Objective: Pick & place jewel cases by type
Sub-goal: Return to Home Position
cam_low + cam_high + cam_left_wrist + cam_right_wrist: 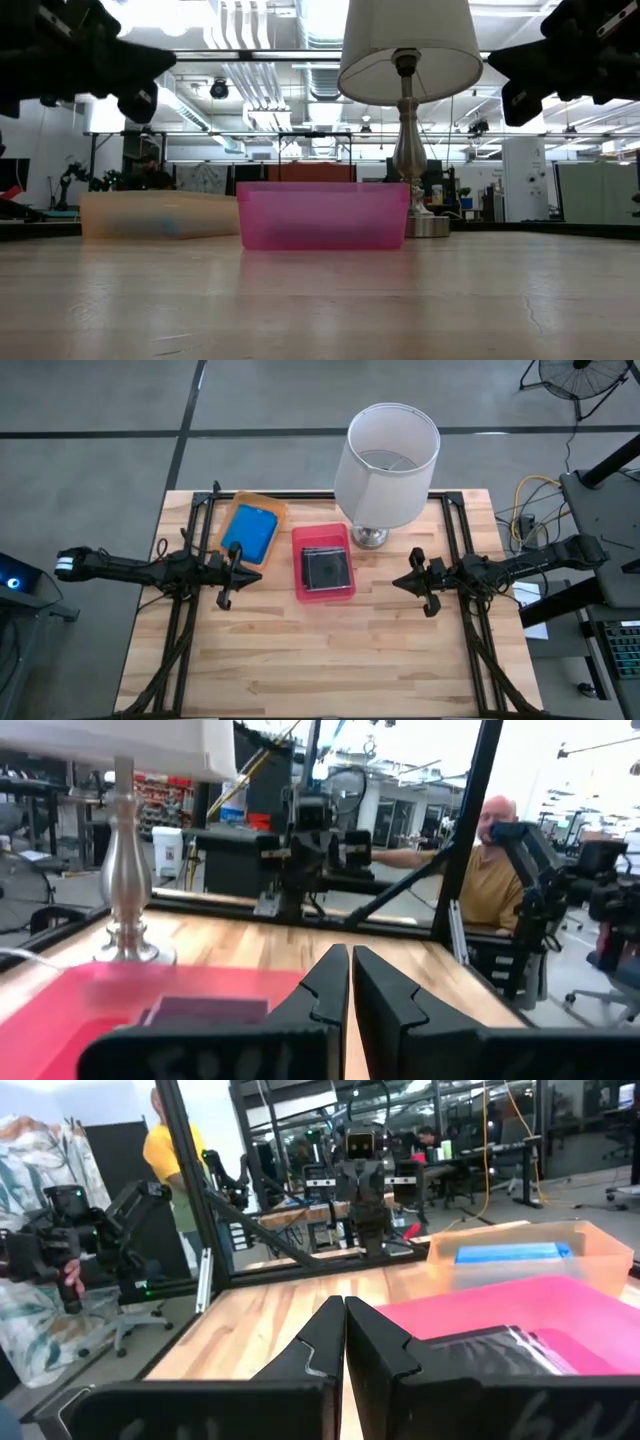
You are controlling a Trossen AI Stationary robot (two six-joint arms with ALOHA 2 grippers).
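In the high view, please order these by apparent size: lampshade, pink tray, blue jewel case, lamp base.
1. Lampshade, largest, though it is nearer the camera.
2. Pink tray.
3. Blue jewel case.
4. Lamp base, only partly visible.

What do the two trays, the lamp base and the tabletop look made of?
Pink tray: translucent glossy plastic, light glows through its wall. Orange tray: paler translucent plastic; a blue jewel case shows through. Lamp base: polished metal, mirror-like reflections. Table: jointed wood boards, visible grain, likely sealed.
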